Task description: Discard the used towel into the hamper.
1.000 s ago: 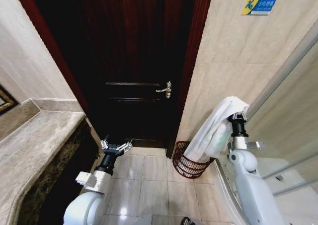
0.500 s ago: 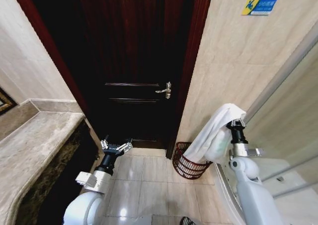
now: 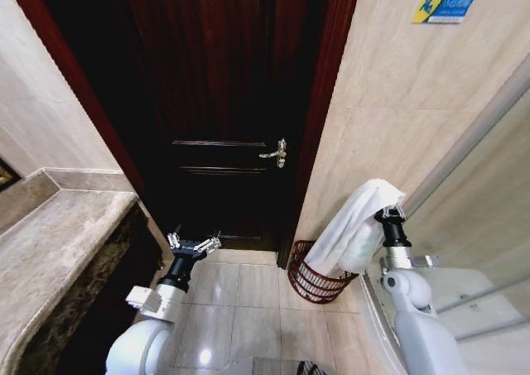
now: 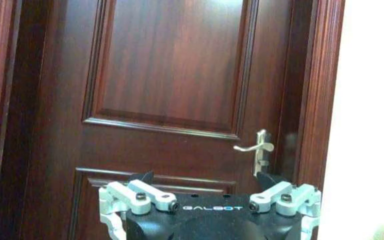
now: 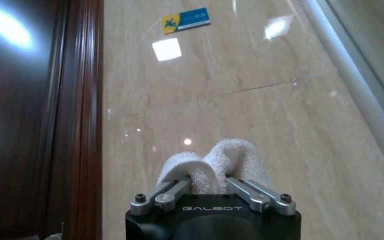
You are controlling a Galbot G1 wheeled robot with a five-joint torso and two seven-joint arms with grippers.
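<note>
Marble vanity counter [image 3: 58,242] at far left, along the wall. Left gripper [image 3: 194,244] held low above the tiled floor [image 3: 248,309], fingers spread wide, nothing between them, facing the dark wooden door [image 3: 224,102] with its lever handle [image 3: 276,152]. Hamper [image 3: 313,281] on the floor by the door frame's right foot, against the wall. Right gripper [image 3: 389,213] raised above and right of it, fingers pinching a fold of the white towel [image 3: 356,226]; the cloth hangs down with its lower end at the hamper rim.
</note>
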